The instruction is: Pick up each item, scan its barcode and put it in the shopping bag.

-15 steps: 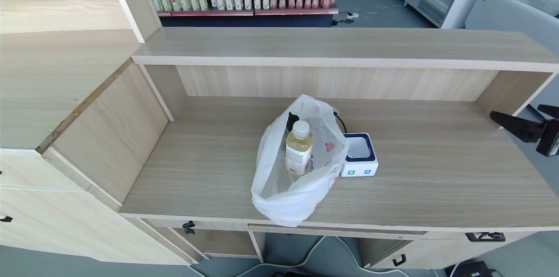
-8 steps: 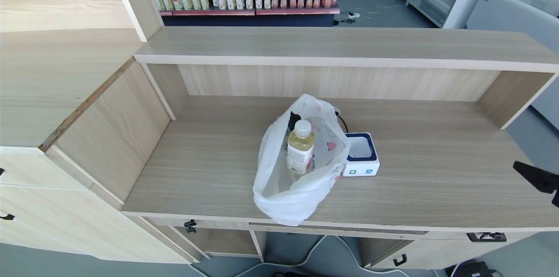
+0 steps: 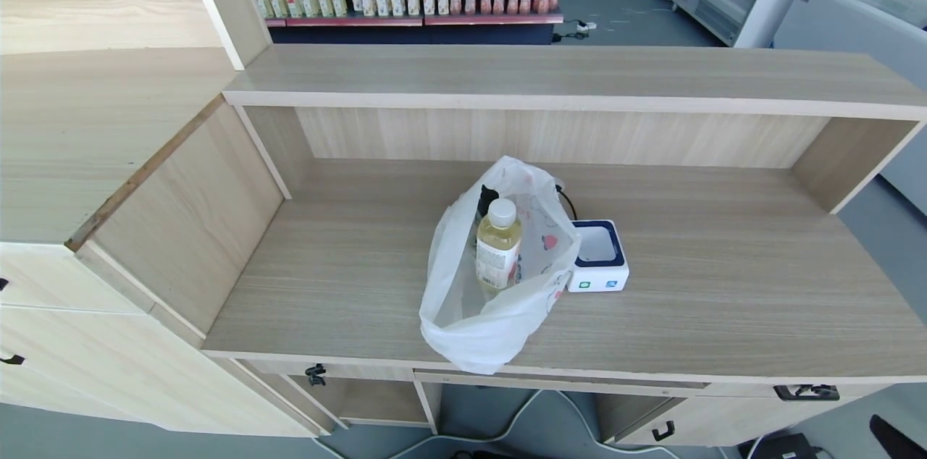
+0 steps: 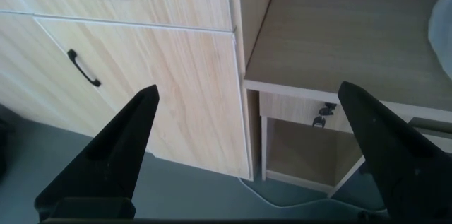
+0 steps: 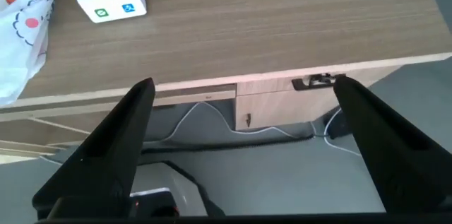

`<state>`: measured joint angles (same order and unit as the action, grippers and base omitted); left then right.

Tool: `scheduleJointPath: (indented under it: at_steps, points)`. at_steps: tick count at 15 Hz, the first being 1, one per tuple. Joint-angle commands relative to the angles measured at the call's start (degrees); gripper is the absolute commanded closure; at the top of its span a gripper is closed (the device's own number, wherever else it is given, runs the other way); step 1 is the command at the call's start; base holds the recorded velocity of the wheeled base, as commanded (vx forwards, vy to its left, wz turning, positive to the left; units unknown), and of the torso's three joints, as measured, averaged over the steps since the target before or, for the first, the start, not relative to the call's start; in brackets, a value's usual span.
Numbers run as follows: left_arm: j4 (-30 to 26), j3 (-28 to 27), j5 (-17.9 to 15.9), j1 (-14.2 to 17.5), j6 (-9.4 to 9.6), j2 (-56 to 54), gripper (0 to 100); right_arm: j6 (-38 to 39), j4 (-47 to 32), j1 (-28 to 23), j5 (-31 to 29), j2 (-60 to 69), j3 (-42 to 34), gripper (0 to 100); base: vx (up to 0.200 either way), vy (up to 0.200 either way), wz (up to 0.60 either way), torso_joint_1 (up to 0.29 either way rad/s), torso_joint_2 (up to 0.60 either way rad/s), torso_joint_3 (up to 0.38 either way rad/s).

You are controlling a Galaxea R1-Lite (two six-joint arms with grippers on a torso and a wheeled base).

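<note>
1. The shopping bag (image 3: 474, 332), white plastic with small red prints, sits near the middle of the wooden counter (image 3: 724, 292), its mouth gaping toward the front edge.
2. Inside it stands a bottle (image 3: 497, 249) of pale yellow drink with a white cap, upright. Right behind it a dark-capped item (image 3: 487, 198) pokes up, mostly hidden by the plastic.
3. Just beside the bag, on the robot's right, the white and blue scanner (image 3: 597, 256) rests flat on the counter, its window facing up. The bag's side is touching it or very nearly so. A dark cable (image 3: 566, 202) curls out behind it.
4. The left gripper (image 4: 248, 90) hangs low off the counter's left front corner, above the floor, facing pale cabinet doors (image 4: 162, 68) with dark handles. Its jaws are spread wide, nothing between them.
5. The right gripper (image 5: 244, 83) is down in front of the counter's edge on the right, well apart from bag and scanner. Its jaws are also spread wide and hold nothing.
6. Between those fingers the right wrist view shows a dark drawer handle (image 5: 319, 80) and loose cables (image 5: 212, 121) under the counter.
</note>
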<state>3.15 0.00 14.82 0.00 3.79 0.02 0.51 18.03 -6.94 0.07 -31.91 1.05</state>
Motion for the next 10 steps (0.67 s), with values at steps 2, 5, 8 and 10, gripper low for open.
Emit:
scheduleJointPath:
  at_steps: [2, 5, 8, 10]
  points:
    - [0.0, 0.0, 0.0, 0.0, -0.01, 0.0, 0, -0.2, -15.1, 1.9, -1.0, 21.4, -1.0, 0, 0.0, 0.0, 0.0, 0.0, 0.0, 0.0]
    - [0.0, 0.0, 0.0, 0.0, -0.01, 0.0, 0, 0.1, -19.5, 5.7, -1.1, 28.8, -0.8, 0, 0.0, 0.0, 0.0, 0.0, 0.0, 0.0]
    - [0.0, 0.0, 0.0, 0.0, -0.01, 0.0, 0, -0.6, -19.5, 7.1, -1.0, 31.9, -0.7, 0, 0.0, 0.0, 0.0, 0.0, 0.0, 0.0]
    - [0.0, 0.0, 0.0, 0.0, -0.01, 0.0, 0, 1.1, -19.6, 7.0, -1.1, 31.9, -0.7, 0, 0.0, 0.0, 0.0, 0.0, 0.0, 0.0]
